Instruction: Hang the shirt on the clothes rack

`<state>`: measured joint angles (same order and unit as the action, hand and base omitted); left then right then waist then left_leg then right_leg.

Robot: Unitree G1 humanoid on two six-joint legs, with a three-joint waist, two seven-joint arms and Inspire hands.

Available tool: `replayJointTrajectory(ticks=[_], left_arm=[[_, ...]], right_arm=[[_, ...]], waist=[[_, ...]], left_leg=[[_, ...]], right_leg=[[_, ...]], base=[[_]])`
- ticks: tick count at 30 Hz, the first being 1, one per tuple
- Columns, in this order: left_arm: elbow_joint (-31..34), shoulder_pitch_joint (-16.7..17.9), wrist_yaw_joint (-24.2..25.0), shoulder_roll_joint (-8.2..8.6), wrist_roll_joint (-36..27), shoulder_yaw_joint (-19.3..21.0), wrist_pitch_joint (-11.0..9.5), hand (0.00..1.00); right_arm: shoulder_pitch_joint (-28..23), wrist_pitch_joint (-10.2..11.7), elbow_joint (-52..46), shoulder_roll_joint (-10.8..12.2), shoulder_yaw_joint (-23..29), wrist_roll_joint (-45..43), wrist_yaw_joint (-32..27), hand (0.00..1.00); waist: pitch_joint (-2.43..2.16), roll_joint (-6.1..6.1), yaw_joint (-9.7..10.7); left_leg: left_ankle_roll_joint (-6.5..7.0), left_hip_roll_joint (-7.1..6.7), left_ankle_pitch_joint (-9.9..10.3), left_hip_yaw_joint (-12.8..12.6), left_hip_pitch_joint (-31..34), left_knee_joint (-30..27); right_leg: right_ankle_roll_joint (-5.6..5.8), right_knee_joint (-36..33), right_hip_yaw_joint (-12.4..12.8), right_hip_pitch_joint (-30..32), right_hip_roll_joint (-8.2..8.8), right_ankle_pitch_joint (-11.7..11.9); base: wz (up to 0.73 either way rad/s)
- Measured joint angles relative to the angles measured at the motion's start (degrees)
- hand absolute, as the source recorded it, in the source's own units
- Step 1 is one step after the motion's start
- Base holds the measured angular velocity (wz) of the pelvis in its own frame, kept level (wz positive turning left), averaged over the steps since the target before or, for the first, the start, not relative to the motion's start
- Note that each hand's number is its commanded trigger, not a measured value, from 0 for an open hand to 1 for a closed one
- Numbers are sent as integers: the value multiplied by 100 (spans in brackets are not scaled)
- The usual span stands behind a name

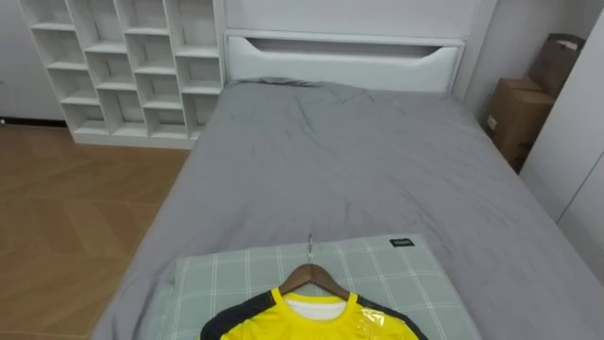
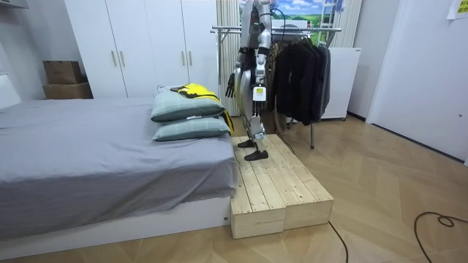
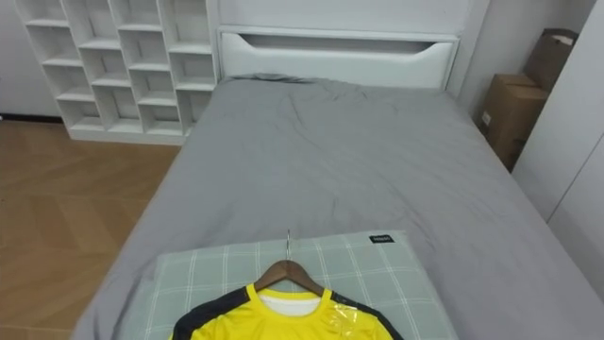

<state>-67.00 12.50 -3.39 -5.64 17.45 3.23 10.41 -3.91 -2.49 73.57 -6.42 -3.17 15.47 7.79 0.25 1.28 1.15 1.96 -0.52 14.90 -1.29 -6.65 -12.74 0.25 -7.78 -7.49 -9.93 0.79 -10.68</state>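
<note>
A: Checking state. Where's the shirt?

B: The yellow shirt (image 1: 316, 321) with dark sleeves is on a wooden hanger (image 1: 311, 272), lying flat on a checked green pillow (image 1: 415, 274) at the near end of the bed (image 1: 359, 161). The hook points far, toward the white headboard (image 1: 340, 61).

A: One pillow?

B: Two, stacked, per the room view. The shirt is on the top one.

A: Robot?

B: It's standing upright on a wooden platform (image 2: 274, 183) at the foot of the bed, facing the bed. A clothes rack (image 2: 307, 29) with dark clothes (image 2: 300, 73) is right behind it.

A: Hands?

B: The left hand (image 2: 257, 93) hangs low at its side. The right hand (image 2: 232, 86) is low and slightly forward. Both are well apart from the shirt. Both are wide open.

A: Surroundings?

B: There's a white shelf unit (image 1: 123, 66) far left and cardboard boxes (image 1: 519, 113) far right.
</note>
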Motion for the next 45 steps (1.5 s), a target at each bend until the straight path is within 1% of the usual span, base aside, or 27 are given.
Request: replayJointTrajectory(ticks=[5, 9, 14, 17, 18, 19, 21, 22, 23, 24, 25, 27, 28, 29, 30, 32, 34, 35, 36, 37, 39, 42, 45], left_arm=[[4, 3, -50, 2, -4, 25, -1, 0], [41, 12, -171, -2, -165, 261, -31, 0], [67, 2, -580, -12, -238, 451, -48, 0], [67, -23, -840, -12, -262, 742, -92, 0], [62, 25, -951, -19, -391, 857, -136, 0], [81, 1, -1025, -34, -558, 1011, -178, 0], [201, 23, -1161, -64, -785, 1195, -200, 0], [243, 38, -1275, -95, -908, 1259, -225, 0], [268, 34, -1331, -114, -951, 1266, -229, 0], [298, 15, -1445, -157, -1071, 1265, -282, 0], [318, 3, -1547, -198, -1120, 1264, -368, 0], [418, -8, -1720, -248, -1108, 1266, -470, 0], [464, -12, -1844, -282, -1107, 1266, -582, 0], [484, -18, -1904, -296, -1098, 1268, -629, 0], [577, -40, -2011, -313, -1081, 1308, -683, 0], [774, -53, -2201, -328, -1048, 1390, -756, 0], [1022, -53, -2471, -334, -885, 1380, -918, 0], [1071, -56, -2526, -334, -817, 1368, -955, 0], [1160, -63, -2606, -334, -700, 1351, -1035, 0], [1229, -77, -2673, -336, -566, 1343, -1083, 0], [1360, -81, -2776, -339, -390, 1309, -1090, 0], [1514, -86, -2888, -368, -158, 1105, -1109, 0], [1592, -137, -3069, -390, -11, 1099, -1155, 0]], right_arm=[[-3, -1, 9, -5, 4, 1, 42, 0], [-1, -3, 19, -5, 52, -9, 49, 0], [2, -11, 20, -5, 51, -11, 23, 0], [-2, -10, 15, -6, 55, -104, 29, 0], [-2, -10, 13, -14, 81, -174, 41, 0], [16, -11, 5, -16, 149, -216, 50, 0], [3, -12, 7, -19, 237, -261, 59, 0], [6, -10, 0, -23, 270, -273, 59, 0], [7, -9, 0, -27, 280, -278, 58, 0], [12, -9, 7, -43, 289, -275, 57, 0], [13, -7, 7, -65, 290, -276, 51, 0], [5, -4, 5, -97, 356, -298, 47, 0], [7, 2, -4, -114, 419, -405, 48, 0], [10, 9, -6, -121, 448, -457, 50, 0], [3, 31, -7, -142, 462, -480, 48, 0], [-8, 76, -18, -171, 464, -500, 46, 0], [-12, 145, -22, -255, 472, -669, 45, 0], [-8, 165, -22, -275, 472, -717, 44, 0], [-8, 203, -21, -308, 475, -804, 44, 0], [-6, 239, -21, -321, 475, -905, 40, 0], [8, 250, -21, -323, 477, -954, 35, 0], [19, 256, -25, -336, 481, -1046, 22, 0], [23, 290, -55, -332, 484, -1140, -14, 0]], waist=[[-5, -8, 0], [-10, -14, 4], [-7, -10, 1], [2, 4, -8], [-10, -18, -10], [-22, -44, -9], [-13, -40, -13], [-20, -61, -16], [-21, -70, -12], [-17, -86, -5], [-18, -108, 0], [-19, -145, 3], [-13, -159, 1], [-10, -166, -1], [-23, -208, -4], [-26, -246, 2], [-20, -273, 8], [-20, -287, 7], [-12, -286, 13], [-20, -308, 11], [-27, -313, 38], [-29, -319, 34], [-32, -317, 51]], left_leg=[[0, 0, 0, -4, -1, 5], [0, -1, 0, 13, 0, 7], [0, -5, 0, 23, -5, 8], [0, -4, 0, 9, -9, 10], [0, -3, 0, 4, -12, 13], [0, 1, 0, 0, -22, 13], [0, 4, 0, 0, -63, 35], [0, 7, 0, 4, -85, 52], [0, 6, 0, 20, -85, 52], [0, 3, 0, 40, -82, 54], [0, 0, 0, 46, -81, 54], [1, -7, -1, 69, -83, 59], [1, -8, -1, 72, -88, 67], [1, -8, -1, 74, -89, 74], [2, -10, -2, 77, -95, 86], [5, -11, -4, 77, -90, 99], [6, -13, -5, 53, -93, 111], [6, -13, -5, 52, -94, 112], [6, -14, -5, 52, -95, 119], [6, -14, -5, 58, -87, 122], [6, -15, -5, 88, -81, 140], [6, -16, -5, 97, -89, 144], [6, -15, -7, 98, -88, 150]], right_leg=[[0, 2, 0, 5, 0, 0], [-1, 2, -32, -3, 2, 0], [-1, 4, -40, -15, 3, 0], [-1, 10, -26, -10, 3, 0], [-1, 11, -18, -9, 3, 0], [-1, 10, -24, -10, 3, 0], [-1, 9, -30, -8, 1, 0], [-1, 2, -31, -22, -2, 0], [-1, 3, -35, -26, -2, 0], [-1, 2, -48, -28, -1, 0], [-1, 1, -50, -45, 0, 0], [-1, 4, -54, -72, 4, 0], [-1, 3, -55, -74, 4, 0], [-1, 3, -53, -73, 3, 0], [-1, 3, -48, -66, 4, 0], [-2, 1, -57, -58, 4, 1], [-3, -4, -56, -60, 5, 2], [-2, -5, -56, -60, 6, 2], [-2, -6, -57, -57, 8, 2], [-3, -7, -67, -48, 8, 2], [-3, -5, -91, -40, 6, 2], [-3, -5, -100, -32, 6, 2], [-3, -4, -109, -21, 7, 2]], base=[[0], [2], [0], [-1], [0], [0], [0], [0], [0], [4], [4], [4], [4], [0], [0], [0], [0], [0], [0], [0], [6], [2], [0]])
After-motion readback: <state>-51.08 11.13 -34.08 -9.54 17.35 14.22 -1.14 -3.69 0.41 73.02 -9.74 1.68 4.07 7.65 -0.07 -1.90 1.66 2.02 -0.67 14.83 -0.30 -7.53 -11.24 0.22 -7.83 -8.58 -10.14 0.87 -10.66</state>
